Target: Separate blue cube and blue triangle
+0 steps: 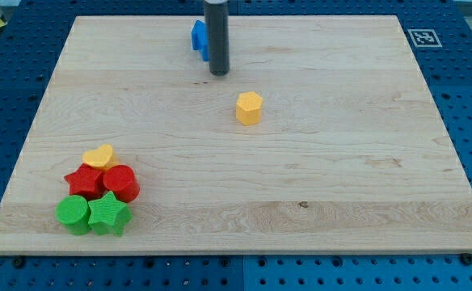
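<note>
A blue block (198, 39) lies near the view's top, left of centre, on the wooden board (341, 178). The rod hides its right side, so I cannot tell its shape or whether it is one block or two touching. My tip (219, 73) rests on the board just below and to the right of the blue block, very close to it.
A yellow hexagonal block (249, 107) stands below and right of my tip. At the view's bottom left is a tight cluster: a yellow heart (100, 156), a red star (84, 181), a red cylinder (122, 182), a green cylinder (73, 213), a green star (108, 214).
</note>
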